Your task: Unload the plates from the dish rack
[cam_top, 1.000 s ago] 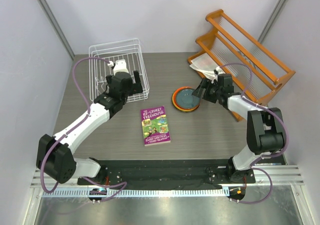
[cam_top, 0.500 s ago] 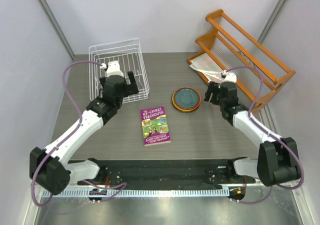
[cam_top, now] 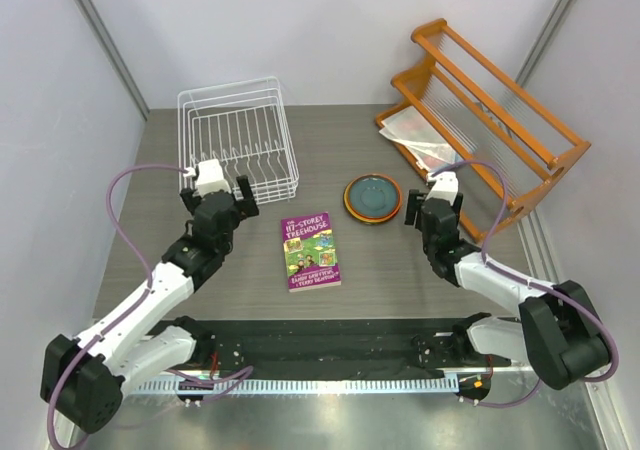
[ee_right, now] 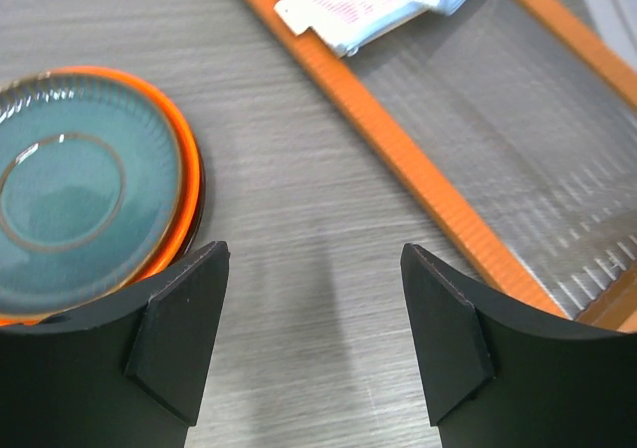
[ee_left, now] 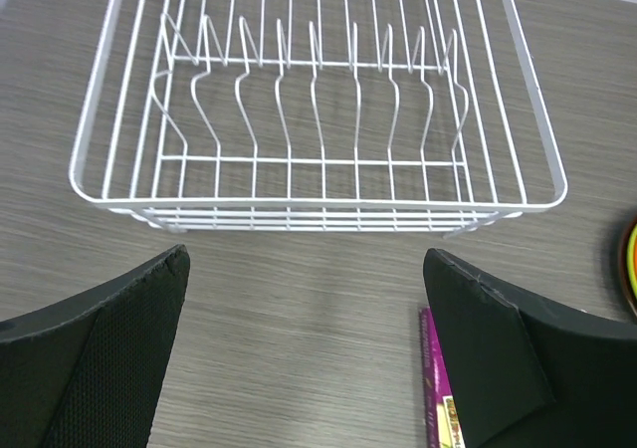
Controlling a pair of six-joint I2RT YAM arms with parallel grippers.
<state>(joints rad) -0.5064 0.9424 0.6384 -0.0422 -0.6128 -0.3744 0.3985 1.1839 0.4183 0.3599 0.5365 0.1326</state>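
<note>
The dish rack (cam_top: pixel 238 140) stands at the far left of the table (cam_top: pixel 380 262). The stack of plates (cam_top: pixel 373 198) sits on the table to the rack's right, near the middle. The book (cam_top: pixel 310 251) lies nearer, between the two. The wooden slatted rack (cam_top: pixel 490 100) stands far right, behind the plates, with paper packets (cam_top: pixel 415 130) on its lower shelf. The left gripper (ee_left: pixel 306 269) is just near of the dish rack; the right gripper (ee_right: pixel 314 259) is between the plates and the wooden rack.

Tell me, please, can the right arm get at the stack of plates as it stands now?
Probably yes. The right gripper is open and sits just right of the stack of plates, with only bare table between them.
</note>
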